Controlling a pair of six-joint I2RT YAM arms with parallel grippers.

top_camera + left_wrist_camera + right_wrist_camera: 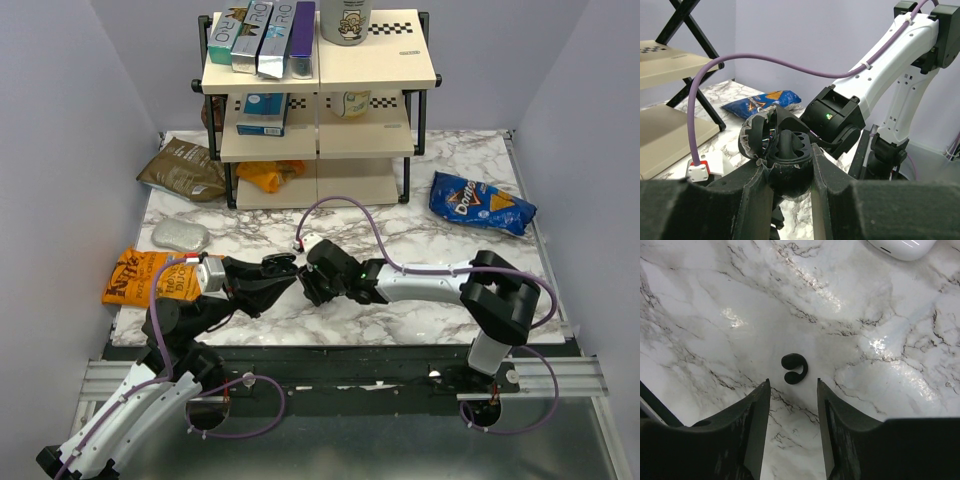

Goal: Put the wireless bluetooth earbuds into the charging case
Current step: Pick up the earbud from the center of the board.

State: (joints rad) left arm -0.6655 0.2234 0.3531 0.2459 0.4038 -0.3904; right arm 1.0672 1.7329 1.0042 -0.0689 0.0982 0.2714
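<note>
**On the marble, mid-table: case clamped, bud under R jaws**

Mid-table (400,320), both arms face each other nose to nose in front of the rack (400,60). Blue chip bag (480,205) lies back right. Orange bag (150,277) sits at the left edge w/ a silver pouch (180,236) just behind it. Brown bag (183,170) is beside the rack's left leg.

L gripper (788,165) is held above the marble, fingers clenched on the case (760,135). It's black & round, lid hinged open, wells turned toward the R arm. Can't tell what sits in the wells.

R gripper (792,385) points down at the marble, fingers parted, nothing btwn them. One bud (794,369), a tiny black C-shape, lies on the marble just ahead of the tips. It's centred on the gap & touches neither finger. White pod (900,247), cut off by the frame edge, rests on the marble well apart from the bud.
</note>
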